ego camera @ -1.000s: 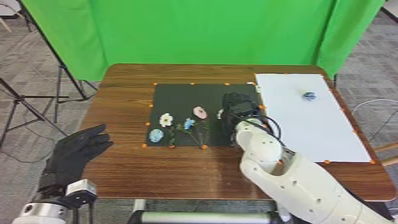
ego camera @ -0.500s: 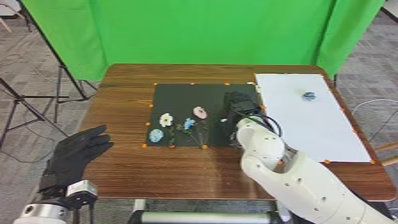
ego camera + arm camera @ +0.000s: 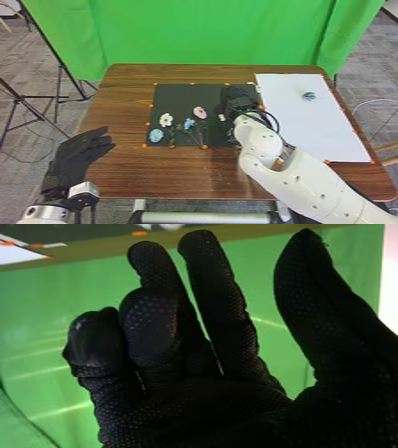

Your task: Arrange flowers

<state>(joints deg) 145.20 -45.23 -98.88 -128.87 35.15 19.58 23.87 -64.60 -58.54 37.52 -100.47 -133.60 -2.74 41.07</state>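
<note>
Seen from the head, in the midst of sorting flowers between black mat (image 3: 209, 93) and white sheet (image 3: 311, 125), both flat on the bench (image 3: 124, 172); probably between two placements, judging by the right hand (image 3: 238, 98) over the mat's right part; just beside it, a small white bloom (image 3: 222, 118), partly lost against the dark; farther left on the mat, a pink oval bloom (image 3: 200, 112), a small blue bloom (image 3: 189, 123), a white open-petalled flower (image 3: 166, 119) and a round pale-blue bloom (image 3: 156, 135); well apart from that hand, on the sheet, a lone blue-grey flower (image 3: 309, 95), perhaps next to be fetched; would need a lift clear of the mat, a shift rightward and a light pinch; out over the bench's left side, the left hand (image 3: 75, 152), loosely open, with nothing in hold.

Seen from the right wrist, relaxed and part open, some fingers nearly straight, others bent, thumb well apart; nothing gripped, mostly green backdrop (image 3: 40, 339) behind.
</note>
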